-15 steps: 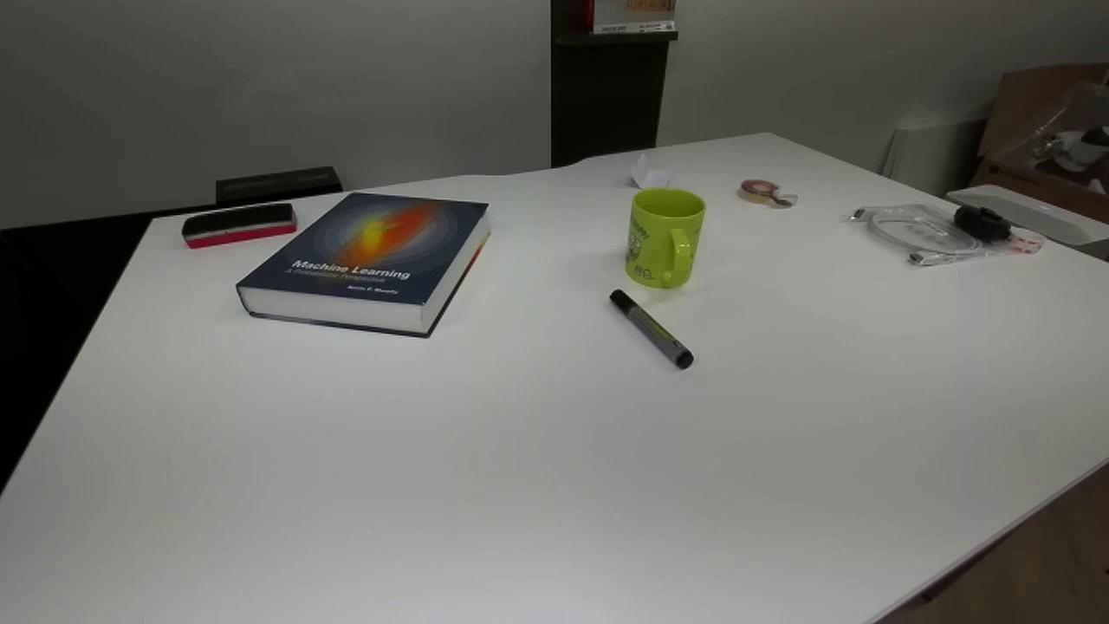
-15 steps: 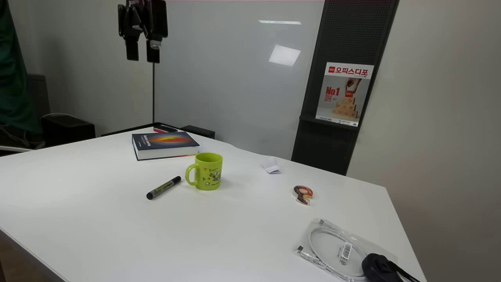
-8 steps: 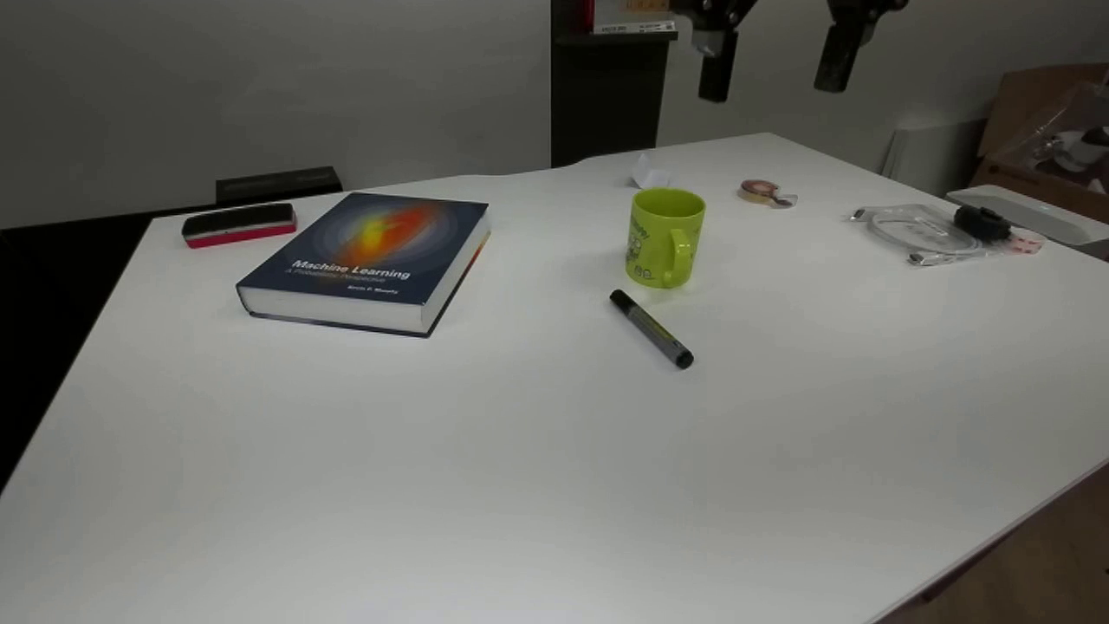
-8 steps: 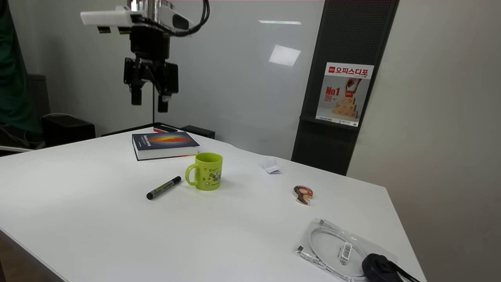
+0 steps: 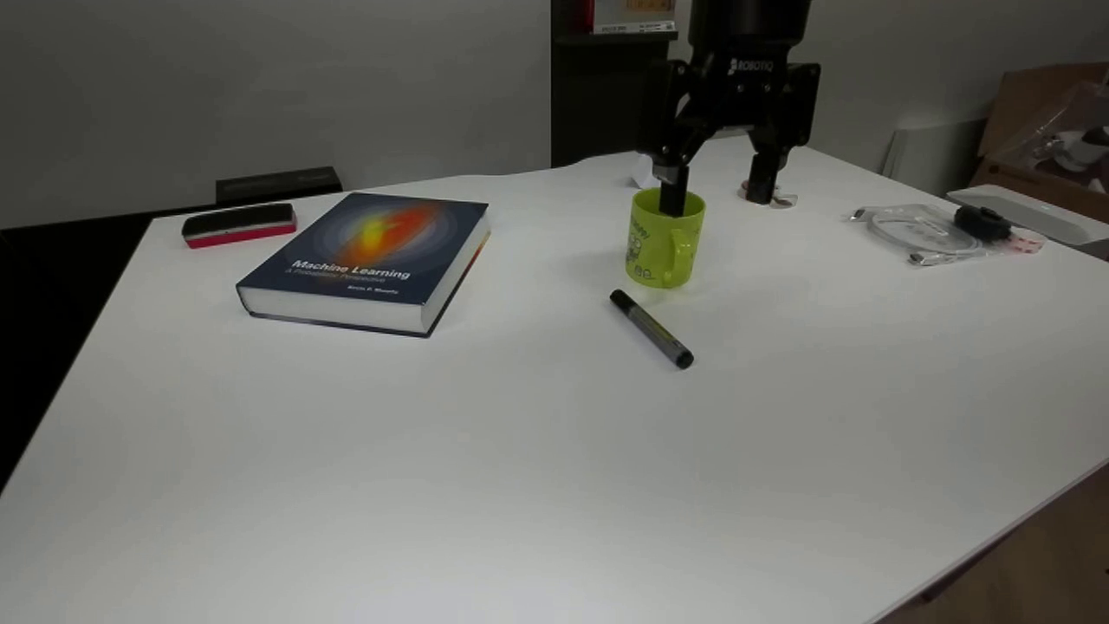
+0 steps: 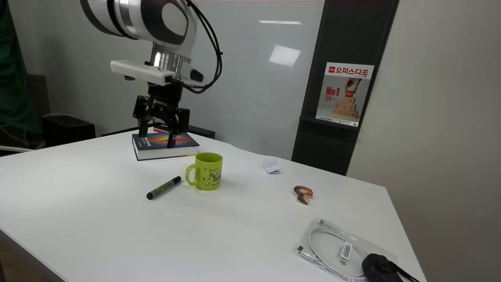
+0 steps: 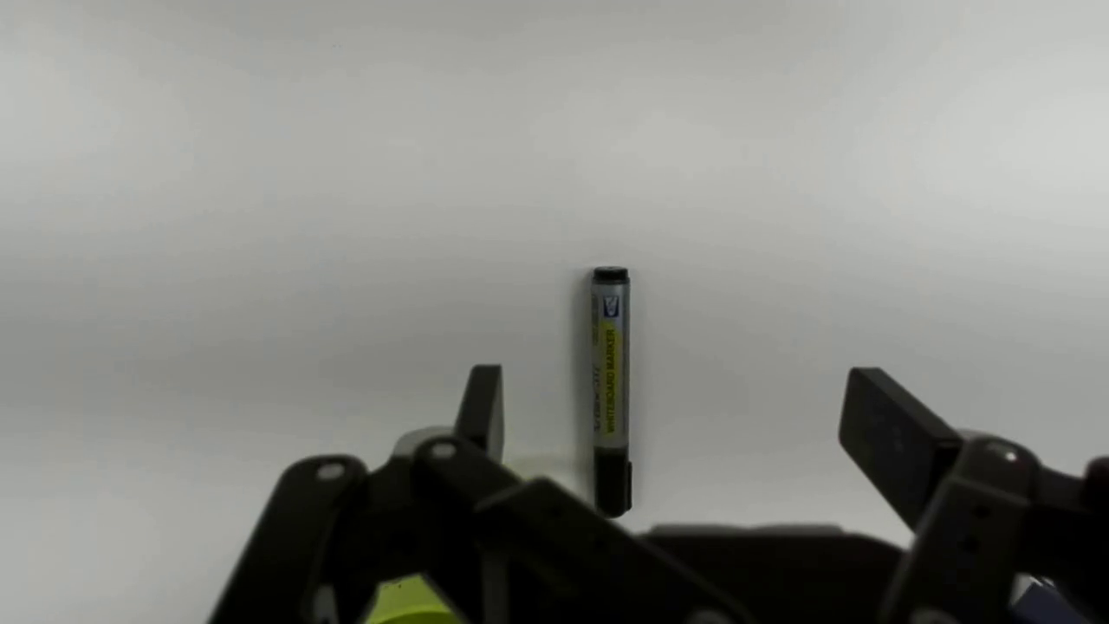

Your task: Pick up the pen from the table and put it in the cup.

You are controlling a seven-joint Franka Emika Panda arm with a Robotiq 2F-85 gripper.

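White table (image 7: 260,217) overruns wrist view; jaws, spread wide, partly hide cup (image 7: 407,596); pen (image 7: 611,381) in full sight.

Bare table (image 5: 520,451) flanks the pen (image 7: 611,368) and stretches past its tail end — room to pass. The cup (image 6: 209,172) stands in the way near the pen's cap end; the book (image 5: 368,260) lies farther off.

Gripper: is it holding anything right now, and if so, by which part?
Nothing is held. The gripper is open, its fingers wide apart, and the pen lies on the table.
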